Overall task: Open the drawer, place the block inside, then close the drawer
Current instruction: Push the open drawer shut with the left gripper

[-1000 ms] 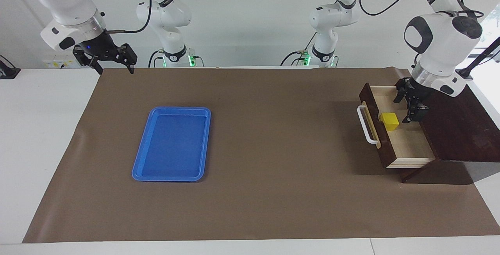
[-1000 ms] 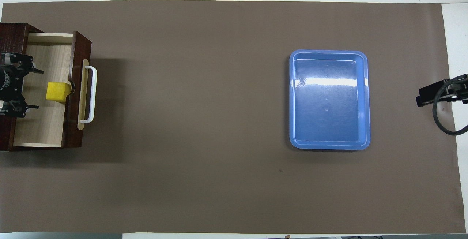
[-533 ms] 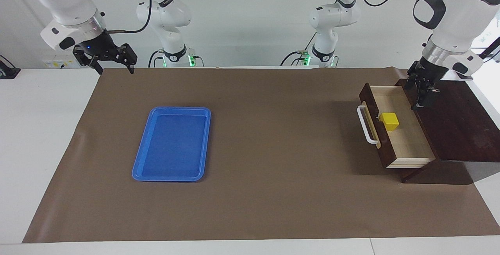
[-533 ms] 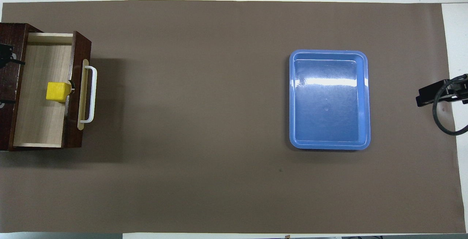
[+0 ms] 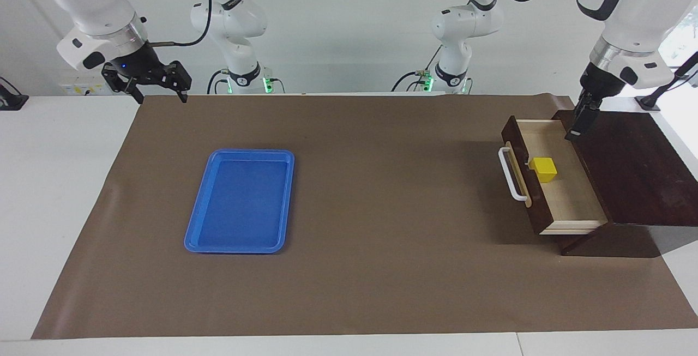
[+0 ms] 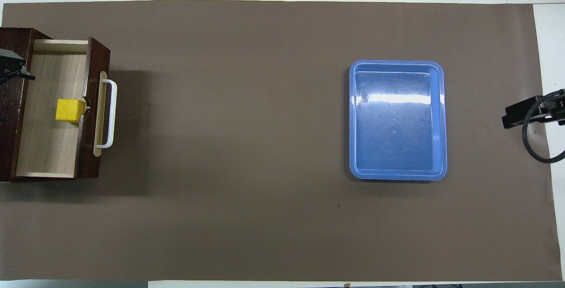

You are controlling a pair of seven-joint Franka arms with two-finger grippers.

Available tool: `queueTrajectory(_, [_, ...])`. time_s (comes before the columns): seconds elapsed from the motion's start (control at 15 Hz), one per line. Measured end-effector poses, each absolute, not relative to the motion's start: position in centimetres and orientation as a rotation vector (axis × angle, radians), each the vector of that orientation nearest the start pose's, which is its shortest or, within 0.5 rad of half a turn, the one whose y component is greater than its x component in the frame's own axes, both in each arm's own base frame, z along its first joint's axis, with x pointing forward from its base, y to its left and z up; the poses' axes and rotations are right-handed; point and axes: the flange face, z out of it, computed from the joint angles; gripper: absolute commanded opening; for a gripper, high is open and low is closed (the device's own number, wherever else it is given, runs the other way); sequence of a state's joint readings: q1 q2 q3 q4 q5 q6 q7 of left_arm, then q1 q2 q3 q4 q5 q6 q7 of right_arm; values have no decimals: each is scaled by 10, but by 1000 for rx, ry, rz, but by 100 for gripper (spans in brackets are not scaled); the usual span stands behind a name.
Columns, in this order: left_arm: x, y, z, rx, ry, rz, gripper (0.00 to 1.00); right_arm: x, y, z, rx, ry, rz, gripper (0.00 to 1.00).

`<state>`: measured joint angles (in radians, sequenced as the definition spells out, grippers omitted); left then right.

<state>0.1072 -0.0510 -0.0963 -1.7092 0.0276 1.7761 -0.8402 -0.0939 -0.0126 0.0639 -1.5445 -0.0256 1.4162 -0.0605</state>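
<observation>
1. Spanning the white worktop (image 5: pixel 65 192), a brown mat (image 5: pixel 381 209) carries the whole scene, with the dark wooden box (image 5: pixel 638 170) at the left arm's end and a flat blue plastic tray (image 5: pixel 240 200) toward the right arm's end.
2. Standing pulled out of that box, the drawer (image 5: pixel 567 198) shows its pale interior, its dark front and white bar handle (image 5: pixel 510 173) facing the middle of the mat.
3. Lifted clear in the last second, the left arm now holds its pincer (image 5: pixel 582 119) above the box, just behind the open drawer, where a second ago it hung over the drawer near the cube; its jaws are released and hold nothing.
4. Waiting at its own end, the right arm hovers its pincer (image 5: pixel 158 86) above the middle of the mat's short edge, jaws spread and empty.
5. Resting on the drawer floor just inside the front panel, the small yellow block (image 5: pixel 544 169) has not moved while the arm withdrew.
6. With the block in the drawer and the left arm out of the way, the drawer has yet to be closed.
</observation>
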Motion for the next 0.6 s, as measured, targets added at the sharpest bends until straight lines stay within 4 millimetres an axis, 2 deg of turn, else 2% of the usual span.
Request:
queueTrajectory(0.13, [556, -6, 605, -2896, -1268, -185, 100, 534, -19, 631, -3157, -44, 183, 100])
queueTrajectory(0.27, [555, -25, 599, -2880, -1316, -167, 100, 534, -19, 631, -3157, -44, 183, 100])
queueTrajectory(0.4, [554, -50, 583, -2835, -1424, -154, 100, 534, -19, 631, -3157, -44, 183, 100])
queueTrajectory(0.6, [553, -75, 551, -2759, -1573, -137, 100, 534, -19, 631, -3157, -44, 183, 100])
